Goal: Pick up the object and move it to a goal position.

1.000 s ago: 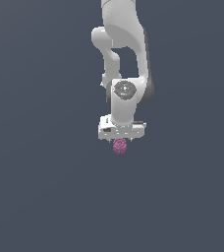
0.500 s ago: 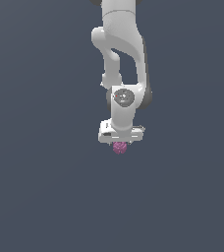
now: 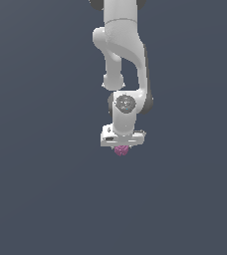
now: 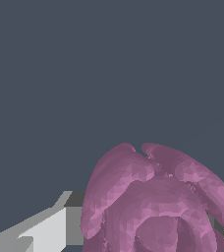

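A big white robot arm (image 3: 121, 55) hangs down from above, and at its end is the pincer (image 3: 121, 147), pointing straight down. Tucked right under it, in the middle, sits the little pink object (image 3: 121, 150). It is bumpy and round, like a berry, and much smaller than the pincer.

From the wrist view the object (image 4: 155, 202) fills most of the lower part of the picture, so it is very close to the camera. A pale grey finger (image 4: 40, 230) pokes in beside it, and a sliver of another pale part shows on the far side of the lump. So the berry lies between the two fingers, not off to one side. I think the pincer is closed snug on the object and holding it, since the lump hangs right at the tips with nothing I can see under it.

Everything around is the same flat dark grey. I cannot see any edge of a tabletop, and I cannot see a mark for the goal place, so I cannot tell which way the arm must carry it.

The lump is about as wide as it is tall, with no long side to line up. What counts now is that it stays in the middle of the fingers while the arm travels.
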{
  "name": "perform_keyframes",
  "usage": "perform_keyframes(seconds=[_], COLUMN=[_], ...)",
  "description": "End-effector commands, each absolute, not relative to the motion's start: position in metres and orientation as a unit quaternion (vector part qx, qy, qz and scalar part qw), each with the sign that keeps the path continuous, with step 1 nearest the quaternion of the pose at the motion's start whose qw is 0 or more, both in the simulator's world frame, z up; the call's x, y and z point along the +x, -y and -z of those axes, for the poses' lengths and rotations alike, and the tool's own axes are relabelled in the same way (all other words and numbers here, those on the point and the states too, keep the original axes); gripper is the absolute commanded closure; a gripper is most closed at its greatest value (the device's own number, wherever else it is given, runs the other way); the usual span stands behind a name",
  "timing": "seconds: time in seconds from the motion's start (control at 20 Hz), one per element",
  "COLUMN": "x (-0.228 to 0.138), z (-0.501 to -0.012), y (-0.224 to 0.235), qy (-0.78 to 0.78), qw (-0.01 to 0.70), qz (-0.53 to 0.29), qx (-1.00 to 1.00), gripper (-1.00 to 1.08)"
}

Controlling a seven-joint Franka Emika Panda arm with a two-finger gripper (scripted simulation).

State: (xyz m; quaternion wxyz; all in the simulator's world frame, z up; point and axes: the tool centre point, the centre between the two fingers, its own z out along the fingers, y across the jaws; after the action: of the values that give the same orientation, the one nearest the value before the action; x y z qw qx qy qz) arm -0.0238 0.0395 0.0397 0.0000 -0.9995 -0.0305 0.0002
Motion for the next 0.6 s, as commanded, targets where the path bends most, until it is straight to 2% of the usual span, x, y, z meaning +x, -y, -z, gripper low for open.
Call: perform_keyframes(seconds=[0.0,0.55], x=[-0.0235,-0.0261], z=[-0.0389,-0.0399], y=[-0.0394,-0.0337], qy=[0.03,0.03], qw=[0.0,0.0], qz=[0.0,0.0], qx=[-1.0,-1.0], gripper=[1.08,1.08])
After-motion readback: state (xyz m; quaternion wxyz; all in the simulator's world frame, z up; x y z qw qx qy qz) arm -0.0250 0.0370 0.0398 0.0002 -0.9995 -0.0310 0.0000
